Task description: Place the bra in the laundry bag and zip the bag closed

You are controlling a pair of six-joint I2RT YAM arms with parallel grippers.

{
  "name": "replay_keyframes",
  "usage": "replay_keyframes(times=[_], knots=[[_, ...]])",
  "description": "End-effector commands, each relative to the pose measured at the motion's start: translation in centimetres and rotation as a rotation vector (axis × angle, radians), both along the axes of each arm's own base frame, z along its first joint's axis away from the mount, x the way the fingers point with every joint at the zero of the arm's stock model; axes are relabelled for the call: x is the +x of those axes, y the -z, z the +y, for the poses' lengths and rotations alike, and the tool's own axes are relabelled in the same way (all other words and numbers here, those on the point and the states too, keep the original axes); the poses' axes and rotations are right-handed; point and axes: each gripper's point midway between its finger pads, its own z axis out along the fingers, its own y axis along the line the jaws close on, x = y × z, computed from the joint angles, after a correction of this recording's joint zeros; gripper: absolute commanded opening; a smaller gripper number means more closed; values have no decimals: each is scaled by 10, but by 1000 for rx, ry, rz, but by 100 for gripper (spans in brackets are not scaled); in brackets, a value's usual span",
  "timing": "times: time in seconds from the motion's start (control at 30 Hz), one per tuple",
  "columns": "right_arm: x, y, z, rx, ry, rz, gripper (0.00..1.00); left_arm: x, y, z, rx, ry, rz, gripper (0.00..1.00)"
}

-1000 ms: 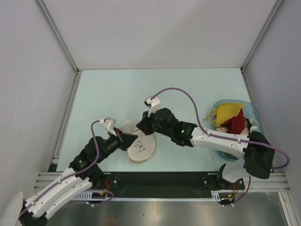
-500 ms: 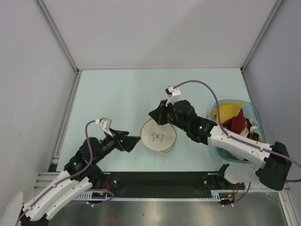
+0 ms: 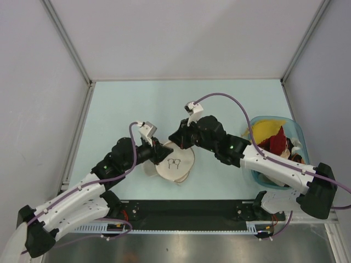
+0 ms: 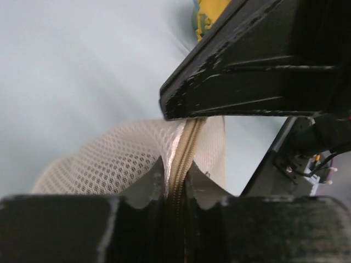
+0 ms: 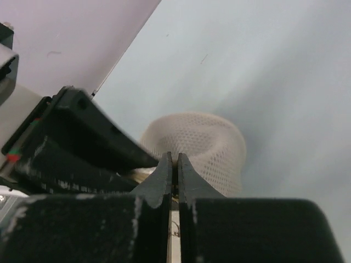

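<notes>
Your round cream-white mesh laundry bag (image 3: 175, 164) hangs from the grippers above the pale blue-green table (image 3: 126, 109), near the front edge and roughly at its centre. Its zip rim is raised where both grippers meet at its far edge. You won't find the dark olive bra in any view, and the mesh is too dense to tell whether it is inside. At the right edge stands the translucent blue tub (image 3: 292, 126), which holds a yellow garment (image 3: 266, 130) and a red garment (image 3: 278, 142) piled together.

Your left arm reaches from the near-left corner toward the centre. The left gripper (image 3: 160, 153) is clenched on the bag's beige zip tape, which the left wrist view shows pinched between the two fingertips (image 4: 156, 170). Your right arm stretches leftward across the table in front of the tub. The right gripper (image 3: 179, 141) is pressed tight on the bag's rim just beside the left one, its jaws squeezed together with only a sliver of gap.
</notes>
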Motion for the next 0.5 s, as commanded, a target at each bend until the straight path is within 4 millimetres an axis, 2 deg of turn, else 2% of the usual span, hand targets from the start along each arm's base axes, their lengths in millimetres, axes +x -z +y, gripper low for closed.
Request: replay_keyframes(times=[0.0, 0.07, 0.1, 0.13, 0.17, 0.2, 0.23, 0.27, 0.3, 0.33, 0.37, 0.4, 0.47], knots=[[20, -18, -19, 47, 152, 8, 0, 3, -20, 7, -77, -47, -59, 4], [37, -10, -43, 48, 262, 46, 0, -1, -26, 19, -135, -102, -56, 0], [45, 2, -56, 40, 326, 74, 0, -1, -12, 26, -136, -136, -36, 0], [48, 1, -66, 72, 370, 103, 0, -2, -11, 30, -160, -157, -27, 0], [52, 7, -75, 73, 408, 122, 0, -9, -19, 37, -232, -171, -27, 0], [58, 18, -88, 66, 451, 136, 0, -12, -1, 40, -235, -184, 2, 0], [57, 13, -94, 90, 461, 134, 0, -17, 2, 42, -258, -181, 9, 1], [56, 10, -93, 106, 446, 123, 0, -23, 8, 45, -292, -179, 25, 6], [55, 8, -92, 111, 427, 113, 0, -28, 10, 45, -302, -159, 25, 17], [53, 7, -87, 98, 385, 92, 0, -29, 11, 46, -296, -155, 14, 42], [46, 3, -75, 111, 307, 93, 0, -30, 8, 49, -288, -156, 1, 53], [41, 1, -67, 102, 267, 90, 0, -29, 5, 50, -275, -158, -17, 74], [36, -3, -55, 68, 214, 61, 0, -24, -11, 48, -240, -148, -78, 92]])
